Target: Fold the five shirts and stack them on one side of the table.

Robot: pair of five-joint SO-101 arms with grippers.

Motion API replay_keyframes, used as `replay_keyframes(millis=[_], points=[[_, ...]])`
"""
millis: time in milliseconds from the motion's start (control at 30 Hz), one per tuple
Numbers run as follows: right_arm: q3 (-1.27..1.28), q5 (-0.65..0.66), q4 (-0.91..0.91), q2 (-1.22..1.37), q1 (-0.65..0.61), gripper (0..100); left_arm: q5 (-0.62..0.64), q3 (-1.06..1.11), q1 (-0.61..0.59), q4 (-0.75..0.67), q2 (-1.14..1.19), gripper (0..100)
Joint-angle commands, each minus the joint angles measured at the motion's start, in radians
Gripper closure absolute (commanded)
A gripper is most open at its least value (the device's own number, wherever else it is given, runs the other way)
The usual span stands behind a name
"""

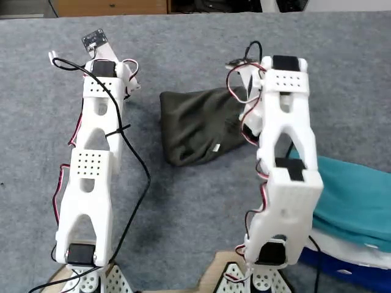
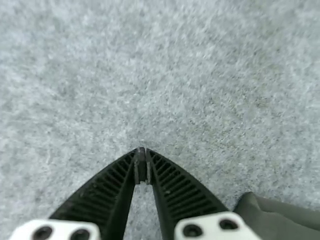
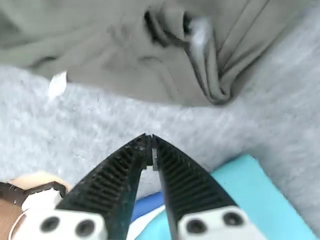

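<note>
Covering the whole scene, the fuzzy grey felt worktop (image 1: 195, 55) carries at its right side a flat stack with a smooth teal shirt (image 1: 354, 195) on top, above a white shirt (image 1: 360, 250) and a dark blue shirt (image 1: 342, 271). A dark olive shirt (image 1: 198, 125) lies as a soft, wrinkled, roughly square bundle between the arms. The ribbed black left claw (image 2: 141, 167) is pinched closed and empty over bare felt near the olive cloth, and the right claw (image 3: 149, 147) is likewise closed on nothing, between the olive and teal shirts.

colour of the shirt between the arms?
The shirt is dark olive green, best in the high view.
</note>
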Motion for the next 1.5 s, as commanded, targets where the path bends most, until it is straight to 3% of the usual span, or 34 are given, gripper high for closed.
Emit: replay_keyframes(millis=[0, 267, 433, 600, 733, 1067, 1467], points=[[-0.050, 0.009, -0.052, -0.117, -0.019, 99.4, 0.008, -0.044, -0.006, -0.012, -0.021, 98], [-0.400, 0.006, -0.110, 0.124, -0.182, 99.4, 0.008, -0.044, -0.006, -0.011, -0.021, 98], [-0.628, 0.006, -0.100, 0.328, -0.202, 99.4, 0.008, -0.044, -0.006, -0.011, -0.021, 98], [-0.754, 0.005, 0.023, 0.476, -0.196, 99.4, 0.008, -0.044, -0.006, -0.014, -0.021, 98], [-0.694, -0.058, 0.023, 0.455, -0.176, 99.4, 0.008, -0.044, -0.005, -0.011, -0.021, 98], [-0.338, -0.057, 0.023, 0.249, -0.096, 99.4, 0.008, -0.044, -0.005, -0.012, -0.021, 98], [0.214, 0.034, -0.014, -0.134, -0.048, 99.4, 0.008, -0.044, -0.005, -0.012, -0.021, 98]])
